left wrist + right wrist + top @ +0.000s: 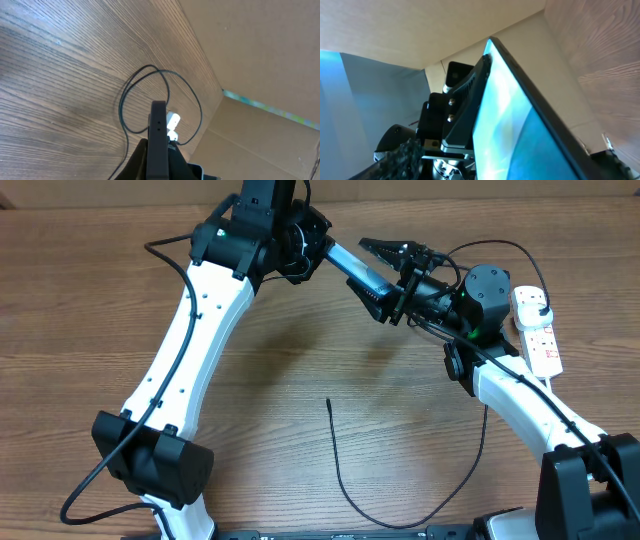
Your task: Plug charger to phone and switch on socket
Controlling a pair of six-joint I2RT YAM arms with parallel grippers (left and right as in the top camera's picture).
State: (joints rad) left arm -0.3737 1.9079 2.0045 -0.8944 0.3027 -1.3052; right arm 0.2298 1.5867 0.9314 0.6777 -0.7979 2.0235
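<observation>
While the phone (pixel 345 265) hangs mid-air above the far middle of the table (pixel 90 320), we see it from overhead as a slanted slab bridging the two wrists. The left gripper (pixel 322 250) is clamped onto its far-left end. In the left wrist view the phone is edge-on, a dark bar running straight out from the jaws. The right gripper (pixel 372 272) faces it from the other side with jaws spread wide, one finger on each side of the slab. We cannot tell whether either pad touches it. The right wrist view shows the teal glowing screen, tilted, with the left gripper's black body behind it.

The charger (pixel 333 445) lies on the table nearer the bases, well apart from the phone. Its tip lies bare on the wood near table centre. The cable runs toward the near edge, curves right, then climbs and goes behind the right arm.

The socket (pixel 538 330) lies flat at the far right, just beside the right arm. We cannot read its switches. From the left wrist, a black cable loop lies on the wood, with the socket's white just past it by a cardboard wall (pixel 260 55).
</observation>
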